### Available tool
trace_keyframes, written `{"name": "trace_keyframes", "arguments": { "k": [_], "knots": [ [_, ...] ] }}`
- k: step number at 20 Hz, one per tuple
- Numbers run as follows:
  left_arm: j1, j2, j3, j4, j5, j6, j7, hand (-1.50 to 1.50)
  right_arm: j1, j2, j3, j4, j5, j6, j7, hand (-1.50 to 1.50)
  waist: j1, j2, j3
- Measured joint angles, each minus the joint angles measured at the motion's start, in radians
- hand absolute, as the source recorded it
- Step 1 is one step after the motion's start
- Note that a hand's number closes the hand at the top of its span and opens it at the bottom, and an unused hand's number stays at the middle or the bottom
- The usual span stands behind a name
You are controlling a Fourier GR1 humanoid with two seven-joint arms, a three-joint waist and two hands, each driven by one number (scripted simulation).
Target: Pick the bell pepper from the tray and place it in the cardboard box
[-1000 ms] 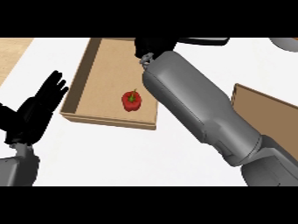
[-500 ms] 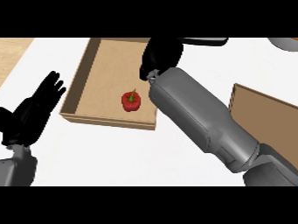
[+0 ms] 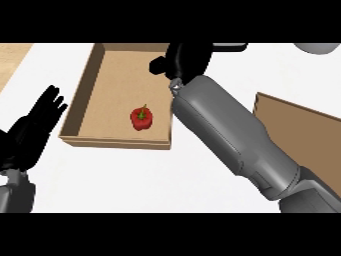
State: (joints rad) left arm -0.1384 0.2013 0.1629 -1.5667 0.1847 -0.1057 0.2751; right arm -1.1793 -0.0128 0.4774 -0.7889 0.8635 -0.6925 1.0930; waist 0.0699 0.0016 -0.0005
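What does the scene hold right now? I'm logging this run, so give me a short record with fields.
bell pepper: red, lying in the cardboard box, not held
cardboard box: open, on the white counter
right robot hand: over the cardboard box's far right corner, apart from the pepper; finger state unclear
left robot hand: open, resting left of the cardboard box
tray: at the right, partly behind the right forearm

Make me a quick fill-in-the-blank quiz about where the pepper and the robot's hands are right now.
1. The bell pepper is coloured ____.
2. The bell pepper lies inside the ____, whose wall rises beside it.
3. The hand over the cardboard box's far end is the robot's ____ hand.
4. The left hand, beside the cardboard box, has its fingers ____.

Missing words: red; cardboard box; right; open
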Motion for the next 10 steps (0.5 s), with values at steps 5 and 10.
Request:
{"name": "trace_keyframes", "arguments": {
  "k": [5, 10],
  "knots": [
    [0.023, 0.005, 0.021, -0.004, 0.012, 0.001, -0.001, 0.0, 0.065, 0.002, -0.016, -0.05, 0.051, -0.137, 0.019, -1.5, -0.028, -0.009, 0.0],
    [0.051, 0.022, 0.047, -0.019, 0.027, -0.006, 0.004, 0.0, 0.155, 0.004, -0.012, -0.156, 0.103, -0.206, 0.042, -1.5, -0.056, -0.017, 0.0]
  ]
}}
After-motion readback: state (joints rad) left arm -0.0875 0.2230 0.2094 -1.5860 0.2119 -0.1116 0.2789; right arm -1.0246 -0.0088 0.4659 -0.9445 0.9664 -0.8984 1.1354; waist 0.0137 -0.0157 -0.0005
